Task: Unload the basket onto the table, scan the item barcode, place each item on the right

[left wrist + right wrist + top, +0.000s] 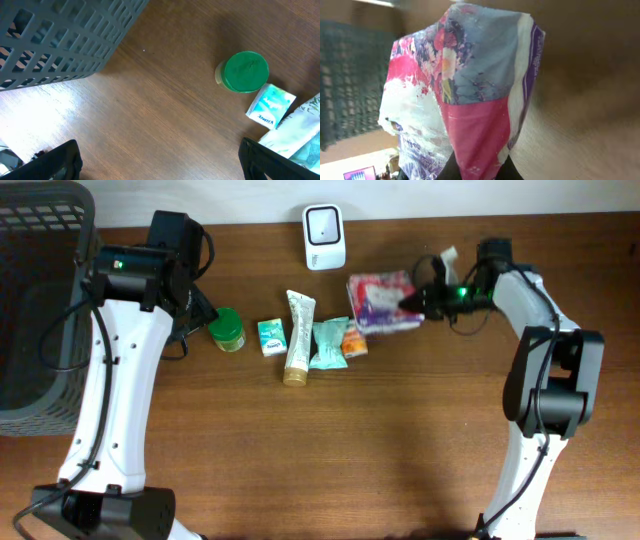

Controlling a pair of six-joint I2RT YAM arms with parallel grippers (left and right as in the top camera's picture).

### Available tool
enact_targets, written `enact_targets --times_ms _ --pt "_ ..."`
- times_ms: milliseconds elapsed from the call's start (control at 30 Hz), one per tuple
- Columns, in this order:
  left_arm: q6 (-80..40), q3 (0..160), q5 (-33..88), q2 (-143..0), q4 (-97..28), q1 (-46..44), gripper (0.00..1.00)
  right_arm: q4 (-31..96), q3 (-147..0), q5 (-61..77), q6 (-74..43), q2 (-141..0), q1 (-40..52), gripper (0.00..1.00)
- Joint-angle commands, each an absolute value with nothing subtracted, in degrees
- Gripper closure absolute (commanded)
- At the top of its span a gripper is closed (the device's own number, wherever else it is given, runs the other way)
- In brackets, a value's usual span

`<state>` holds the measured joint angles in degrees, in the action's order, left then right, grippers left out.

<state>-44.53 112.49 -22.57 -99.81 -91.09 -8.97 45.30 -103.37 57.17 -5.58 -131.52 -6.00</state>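
Note:
The item in hand is a soft plastic packet printed with pink, purple and blue flowers, held in the air above the back right of the row of goods. My right gripper is shut on its right end. In the right wrist view the packet fills the frame, its pink lower edge pinched by the right gripper. No barcode shows on it. A white scanner stands at the back middle. My left gripper hangs open over bare wood, left of a green-lidded jar.
A row of goods lies mid-table: the jar, a small teal box, a white tube, a teal pouch and an orange packet. A dark mesh basket stands at the far left.

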Motion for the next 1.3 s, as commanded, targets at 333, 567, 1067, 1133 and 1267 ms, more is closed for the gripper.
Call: enact_targets --times_ms 333,567,1067,1133,1267 --pt "-43.8 112.4 -23.2 -99.7 -91.2 -8.9 0.01 16.8 -114.6 26.3 -32.5 -131.0 9.1 0.96" --pt "-43.8 112.4 -23.2 -99.7 -91.2 -8.9 0.01 5.8 -114.6 21.2 -32.4 -135.8 15.4 0.96" --pt "-43.8 112.4 -23.2 -99.7 -91.2 -8.9 0.01 22.5 -122.3 30.9 -29.6 -128.0 -6.5 0.96" --pt "-43.8 112.4 -23.2 -99.7 -91.2 -8.9 0.01 29.6 -122.3 30.8 -31.2 -127.6 -13.2 0.96" --pt "-43.8 112.4 -23.2 -99.7 -91.2 -8.9 0.01 45.3 -122.3 22.5 -39.8 -127.8 -24.9 0.96"
